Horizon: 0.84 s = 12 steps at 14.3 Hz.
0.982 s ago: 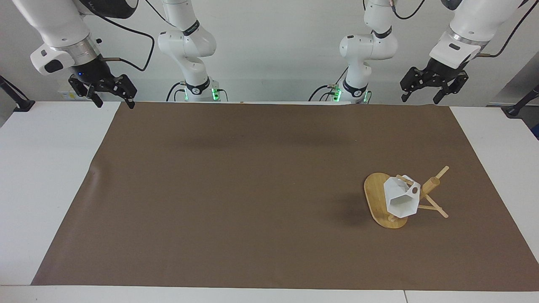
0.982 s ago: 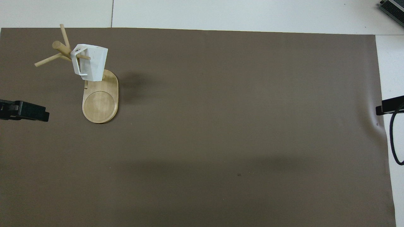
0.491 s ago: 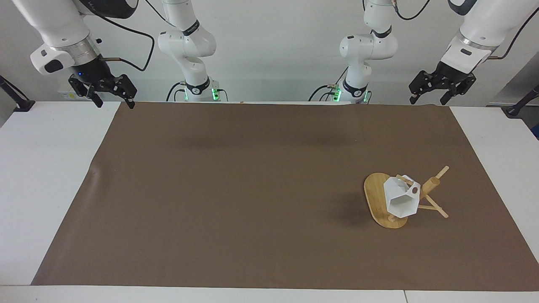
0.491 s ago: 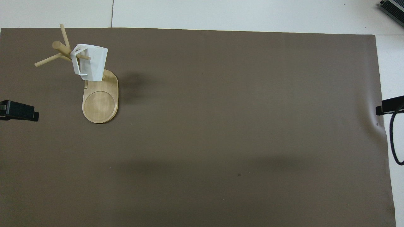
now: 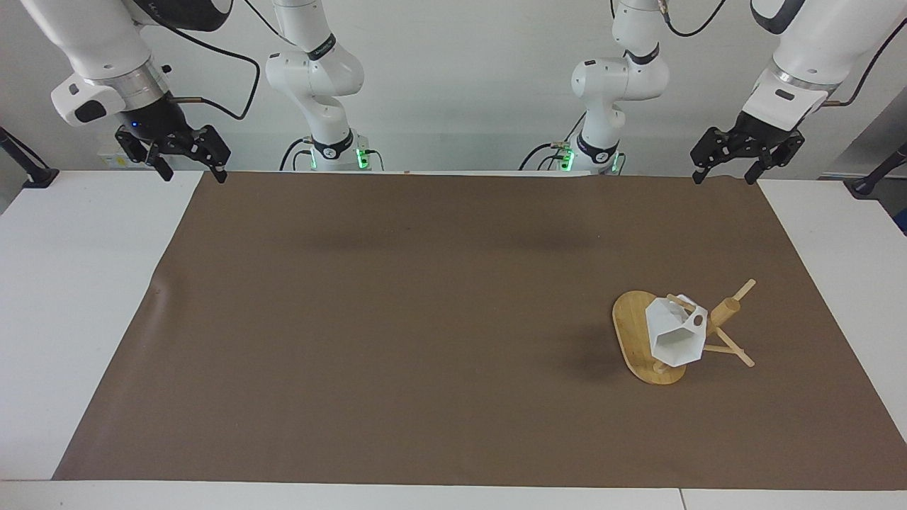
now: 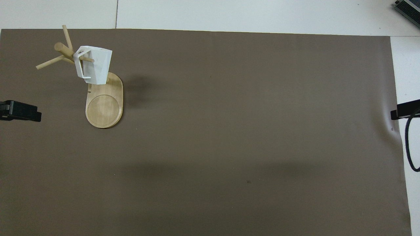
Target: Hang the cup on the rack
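The white faceted cup [image 5: 677, 333] [image 6: 94, 64] hangs by its handle on a peg of the bamboo rack [image 5: 634, 333] [image 6: 104, 106], which stands on the brown mat toward the left arm's end of the table. My left gripper [image 5: 726, 173] is raised over the middle of the mat's side at the left arm's end, open and empty, well apart from the rack. In the overhead view only a black tip of it [image 6: 19, 111] shows at the edge. My right gripper [image 5: 191, 170] hangs open and empty by the middle of the mat's edge at the right arm's end.
A brown mat [image 5: 425, 319] covers most of the white table [image 5: 64, 283]. A black cable [image 6: 410, 144] loops over the table's edge at the right arm's end. Both arm bases [image 5: 333, 152] stand at the robots' edge.
The left gripper has drawn back toward its own end of the table and sunk slightly. The cup, rack and right arm have stayed still.
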Motion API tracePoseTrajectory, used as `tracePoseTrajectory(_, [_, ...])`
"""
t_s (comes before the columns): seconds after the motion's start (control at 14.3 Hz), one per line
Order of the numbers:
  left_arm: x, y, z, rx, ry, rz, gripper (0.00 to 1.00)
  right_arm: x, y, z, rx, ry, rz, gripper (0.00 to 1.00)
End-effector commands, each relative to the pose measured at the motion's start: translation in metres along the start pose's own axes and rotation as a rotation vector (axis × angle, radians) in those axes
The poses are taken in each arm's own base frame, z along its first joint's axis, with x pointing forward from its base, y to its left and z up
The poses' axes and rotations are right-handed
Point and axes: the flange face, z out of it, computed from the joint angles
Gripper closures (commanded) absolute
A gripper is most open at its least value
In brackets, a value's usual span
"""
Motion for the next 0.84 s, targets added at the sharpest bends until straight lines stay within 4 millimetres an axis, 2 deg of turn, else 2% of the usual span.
tracePoseTrajectory(0.0, [-0.0037,0.0004,0.0018,0.026,-0.001,0.004,0.0,-0.0013,0.001,0.0008,-0.002,-0.016,-0.017,0.0])
tracePoseTrajectory(0.77, [-0.0042,0.0031,0.0029,0.052,0.004,0.007,0.0,-0.0013,0.001,0.0008,-0.002,-0.016,-0.016,0.0])
